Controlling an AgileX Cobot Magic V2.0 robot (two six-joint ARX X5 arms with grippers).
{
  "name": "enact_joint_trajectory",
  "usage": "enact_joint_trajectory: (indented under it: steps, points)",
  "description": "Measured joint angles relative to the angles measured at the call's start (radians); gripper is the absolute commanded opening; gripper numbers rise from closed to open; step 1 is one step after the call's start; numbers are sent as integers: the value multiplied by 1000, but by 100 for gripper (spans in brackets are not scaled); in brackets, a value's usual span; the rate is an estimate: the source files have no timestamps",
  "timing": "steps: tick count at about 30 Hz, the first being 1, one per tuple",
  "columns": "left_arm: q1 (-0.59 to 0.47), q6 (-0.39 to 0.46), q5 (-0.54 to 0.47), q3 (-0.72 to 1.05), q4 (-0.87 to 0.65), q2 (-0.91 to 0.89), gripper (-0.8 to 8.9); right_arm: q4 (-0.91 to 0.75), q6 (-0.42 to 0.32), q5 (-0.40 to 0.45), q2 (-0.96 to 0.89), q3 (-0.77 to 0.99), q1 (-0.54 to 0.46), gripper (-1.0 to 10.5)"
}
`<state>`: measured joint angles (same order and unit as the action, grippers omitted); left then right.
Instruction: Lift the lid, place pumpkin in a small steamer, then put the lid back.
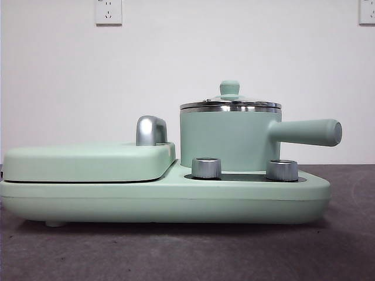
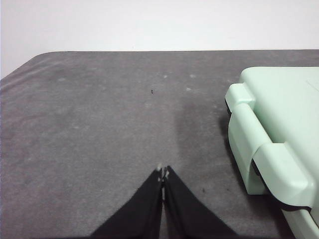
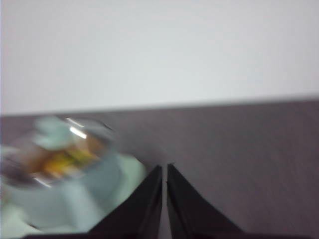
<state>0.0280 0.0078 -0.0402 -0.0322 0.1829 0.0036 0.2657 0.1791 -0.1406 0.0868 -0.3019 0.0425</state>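
Two steel dials (image 1: 206, 168) front the green base (image 1: 164, 202).

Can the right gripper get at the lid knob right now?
Probably yes. The lid sits on the steamer with its knob clear above, and the right gripper, shut and empty, is beside the pot.

A dark grey table (image 1: 351, 246) carries only a mint-green cooking appliance (image 1: 164, 202).

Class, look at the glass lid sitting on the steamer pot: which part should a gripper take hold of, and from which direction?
Grip the lid by its mint-green knob, coming straight down from above. The knob stands upright at the centre and narrows below its cap, giving two jaws a hold; the flat steel rim sits flush on the small steamer, offering little to pinch.
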Motion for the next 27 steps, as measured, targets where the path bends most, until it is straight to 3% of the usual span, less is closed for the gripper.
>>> enact_joint_trajectory:
  steps: [5, 13, 27]
  points:
    - [0, 0, 0, 0, 0, 0, 6, -8, 0, 14, -55, 176, -44, 14]
    - [0, 0, 0, 0, 0, 0, 6, -108, -4, 32, -82, 283, -44, 14]
    - [0, 0, -3, 0, 0, 0, 6, -100, -52, 37, -82, 284, -43, 14]
